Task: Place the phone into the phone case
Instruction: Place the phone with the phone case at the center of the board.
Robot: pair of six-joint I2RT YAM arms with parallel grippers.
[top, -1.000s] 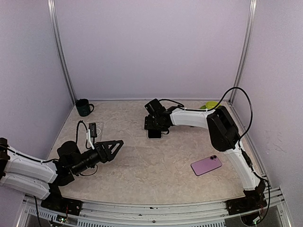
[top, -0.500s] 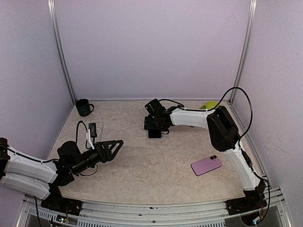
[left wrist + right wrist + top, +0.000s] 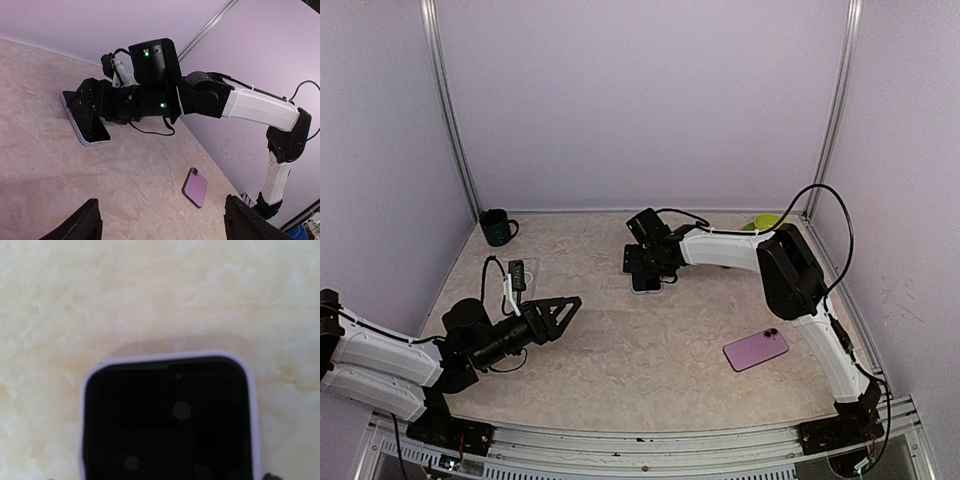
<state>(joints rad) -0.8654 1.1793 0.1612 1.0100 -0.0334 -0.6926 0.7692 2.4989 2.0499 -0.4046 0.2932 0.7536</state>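
Note:
A phone with a black screen (image 3: 646, 283) lies face up at the far middle of the table, with a lilac rim round it. It fills the lower part of the right wrist view (image 3: 167, 420) and also shows in the left wrist view (image 3: 87, 122). My right gripper (image 3: 646, 262) is low over its far end. Its fingers are dark against the screen, but the jaws are open. A flat purple item with a camera bump (image 3: 756, 350) lies near right, also seen from the left wrist (image 3: 195, 186). My left gripper (image 3: 560, 312) is open and empty above the near left of the table.
A dark green mug (image 3: 498, 227) stands at the back left corner. A small black camera is mounted on my left arm, left of centre. A yellow-green object (image 3: 766, 222) sits at the back right behind the right arm. Walls enclose the table.

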